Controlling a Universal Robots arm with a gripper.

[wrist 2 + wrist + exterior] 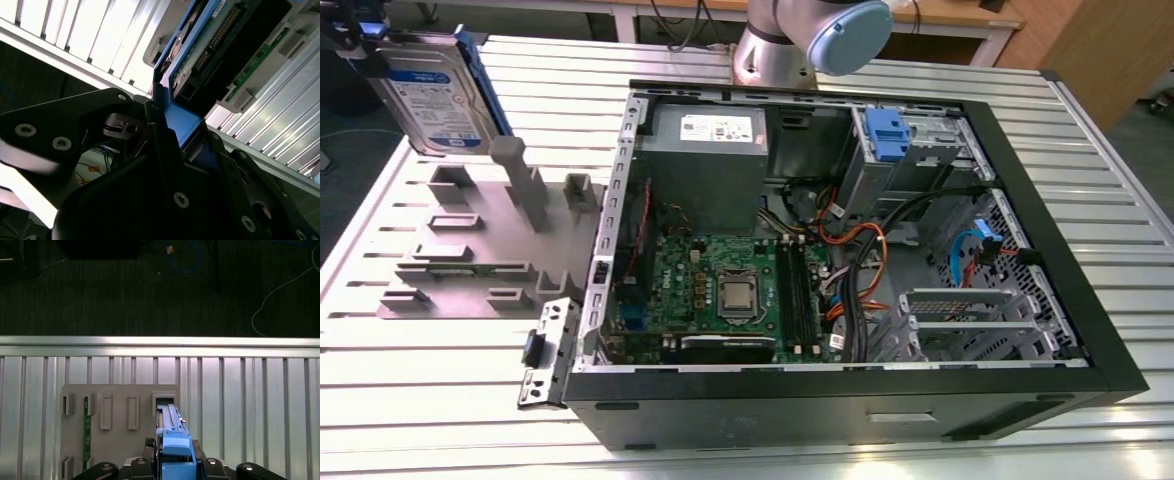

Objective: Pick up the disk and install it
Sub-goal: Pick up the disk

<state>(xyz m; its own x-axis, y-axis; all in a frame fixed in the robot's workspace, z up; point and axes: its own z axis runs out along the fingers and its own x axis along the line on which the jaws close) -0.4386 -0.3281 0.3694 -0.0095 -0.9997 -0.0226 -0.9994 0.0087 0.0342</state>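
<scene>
Slatted metal table (427, 400) carried open computer case (854, 400) at frame centre and grey holder (467, 250) at left. Disk (434, 95) hung upright at upper left, over holder. Jaws clamped on disk's blue edge in both wrist views.

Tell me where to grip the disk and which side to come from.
Grip the disk by the short end of its blue carrier frame, coming from above. It stands on edge over the grey holder, so the top end is free and the thin body fits between the jaws. The gripper is clamped on it that way now.
</scene>
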